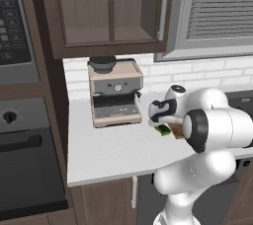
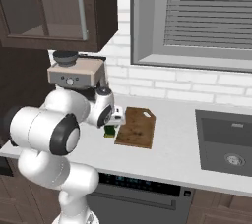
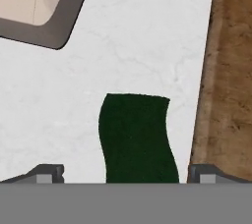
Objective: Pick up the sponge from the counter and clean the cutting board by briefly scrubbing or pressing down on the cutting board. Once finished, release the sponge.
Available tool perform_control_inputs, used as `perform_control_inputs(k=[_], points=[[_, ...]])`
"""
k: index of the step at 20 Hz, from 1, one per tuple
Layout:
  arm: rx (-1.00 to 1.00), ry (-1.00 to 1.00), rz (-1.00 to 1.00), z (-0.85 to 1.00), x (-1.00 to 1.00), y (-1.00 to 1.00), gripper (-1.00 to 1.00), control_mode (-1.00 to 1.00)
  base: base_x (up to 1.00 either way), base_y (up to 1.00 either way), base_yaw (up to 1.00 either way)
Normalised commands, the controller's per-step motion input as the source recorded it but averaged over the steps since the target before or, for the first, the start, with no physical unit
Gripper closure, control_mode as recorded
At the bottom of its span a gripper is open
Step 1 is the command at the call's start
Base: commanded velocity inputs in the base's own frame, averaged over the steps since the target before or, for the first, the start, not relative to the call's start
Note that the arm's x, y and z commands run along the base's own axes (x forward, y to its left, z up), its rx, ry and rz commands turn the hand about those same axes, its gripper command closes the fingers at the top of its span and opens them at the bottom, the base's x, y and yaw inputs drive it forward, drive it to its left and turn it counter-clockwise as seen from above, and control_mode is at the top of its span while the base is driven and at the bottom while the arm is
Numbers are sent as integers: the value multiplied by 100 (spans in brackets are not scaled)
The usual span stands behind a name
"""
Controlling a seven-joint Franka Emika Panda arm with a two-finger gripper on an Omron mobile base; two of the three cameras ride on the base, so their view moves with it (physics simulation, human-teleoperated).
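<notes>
Counter [image 2: 172,154] lay broad before me, the cutting board [image 2: 137,127] flat on it near the coffee machine [image 1: 114,92]. My gripper [image 3: 125,173] hung spread over the sponge [image 3: 137,137], which lay just beside the board's edge.

Looking forward and down from behind, left and right, at one shared counter [image 1: 104,150] and coffee machine [image 1: 114,92]; looking close, straight down, from the hand.

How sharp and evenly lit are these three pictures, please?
Hand view: crisp and evenly lit, though the sponge outline looks wavy. Left base view: soft, sponge half hidden behind the arm. Right base view: soft, the board grain blurred.
</notes>
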Motion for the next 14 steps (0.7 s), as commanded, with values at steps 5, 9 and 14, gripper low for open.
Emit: perform_control_inputs(k=[5,9,14], points=[[0,0,0,-32,12,0,-100,-100,0,0,0],[0,0,0,-31,18,0,-100,-100,0,0,0],[0,0,1,-24,21,0,-100,-100,0,0,0]])
